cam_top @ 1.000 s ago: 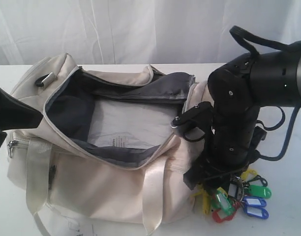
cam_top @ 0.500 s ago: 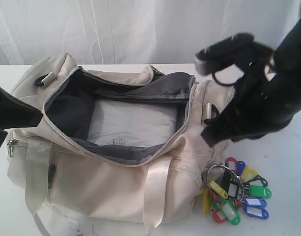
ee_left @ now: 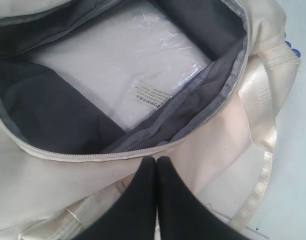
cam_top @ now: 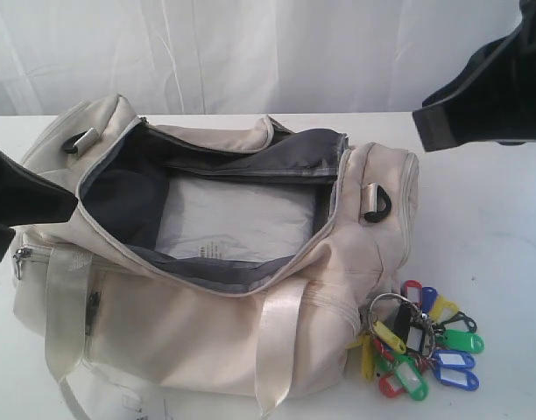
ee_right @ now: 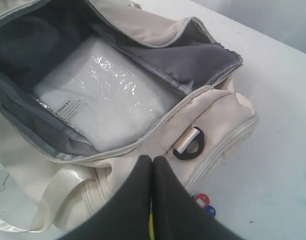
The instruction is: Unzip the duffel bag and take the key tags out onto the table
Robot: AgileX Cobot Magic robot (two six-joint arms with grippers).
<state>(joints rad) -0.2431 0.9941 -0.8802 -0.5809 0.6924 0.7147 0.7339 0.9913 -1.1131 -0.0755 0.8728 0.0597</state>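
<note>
Right arm lifted clear since 1 second ago: it was low over the tags, now it sits high near the upper right of the exterior view. Right tool (ee_right: pixel 152 159) is pressed together, holding nothing. Bunch of small red, blue, green, yellow and black plastic key tags (cam_top: pixel 421 341) on a metal ring is left lying on the wide white desk (cam_top: pixel 487 236). It sits just beside the right end of the cream-white fabric duffel bag (cam_top: pixel 207 332), at its near corner, maybe touching the fabric.

Bag is unzipped and gaping, its long axis running left-right in the exterior view. Only a flat white plastic-wrapped packet (cam_top: pixel 233 219) shows on the dark grey lining.

Left tool (ee_left: pixel 156 160) is also pressed together, most likely pinching the bag's near rim on the left side.

Key relation: the tags lie below the right tool and toward the near edge, well apart from it. Right arm is clearly the nearer 1; the left is across the whole bag. Tags look already delivered, so likely only retreat remains.
</note>
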